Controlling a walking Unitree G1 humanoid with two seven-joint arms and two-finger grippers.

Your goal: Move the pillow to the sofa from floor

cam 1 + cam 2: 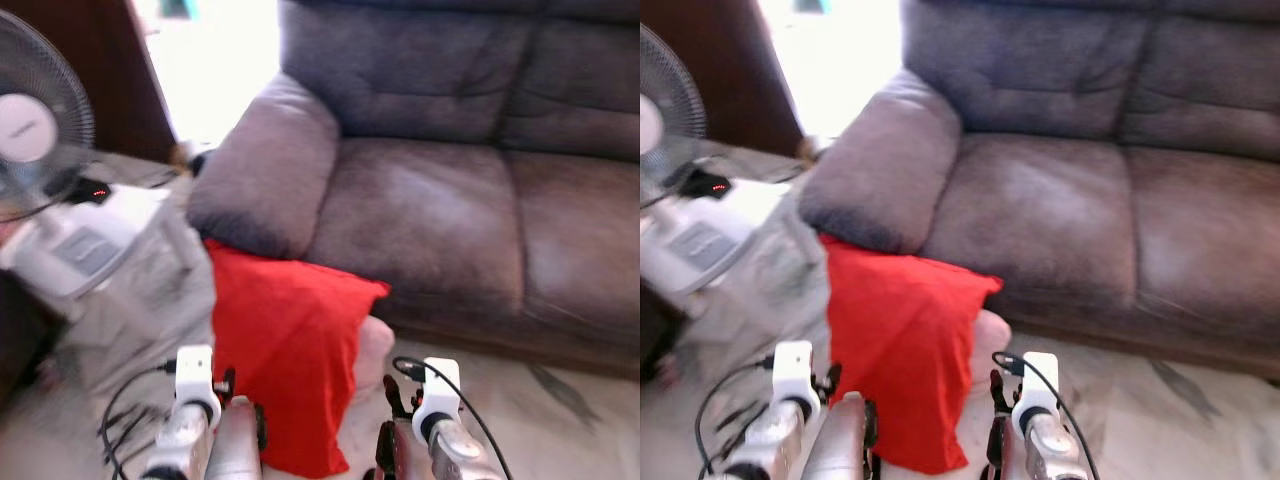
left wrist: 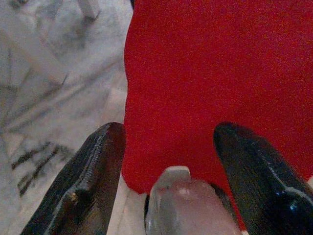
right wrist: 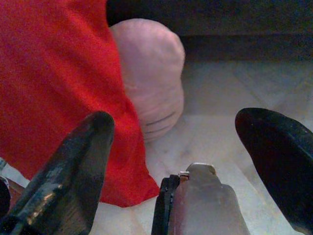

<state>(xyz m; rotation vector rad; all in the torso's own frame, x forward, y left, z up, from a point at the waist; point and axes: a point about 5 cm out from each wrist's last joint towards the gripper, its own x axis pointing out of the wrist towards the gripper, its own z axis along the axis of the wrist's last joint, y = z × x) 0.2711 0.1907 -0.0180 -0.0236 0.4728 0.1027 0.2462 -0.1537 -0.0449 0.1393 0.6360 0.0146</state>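
- The red pillow (image 1: 285,355) stands on its edge on the pale marbled floor (image 1: 560,420), leaning against the front of the sofa (image 1: 450,190) below the left armrest (image 1: 265,165). It is not on the seat; the seat cushions are above and behind it.
- The sofa is grey-purple, with a thick rounded armrest and a wide seat that goes out of the picture on the right side.
- Behind the lower right corner of the pillow there is a soft pinkish round thing (image 3: 151,78), touching the pillow and lying on the floor next to the sofa base. What it is, I cannot tell.
- The left gripper (image 2: 168,161) is low and near the pillow, with the jaws wide apart and nothing between them. One black finger (image 2: 85,181) is over the floor just beside the left edge of the pillow, the other one is in front of the red cloth.
- The right gripper (image 3: 195,147) is also spread wide and holds nothing. One finger (image 3: 68,171) is in front of the lower right corner of the pillow, the other finger (image 3: 281,156) is over bare floor.
- In the head views both silver arms come in from the bottom edge, one on each side of the lower part of the pillow.
- To the left of the pillow stands a white fan (image 1: 40,130) with a round grille, and below it is a small white table. Dark cables (image 1: 125,420) lie on the floor there.
- These head views are a little blurred.
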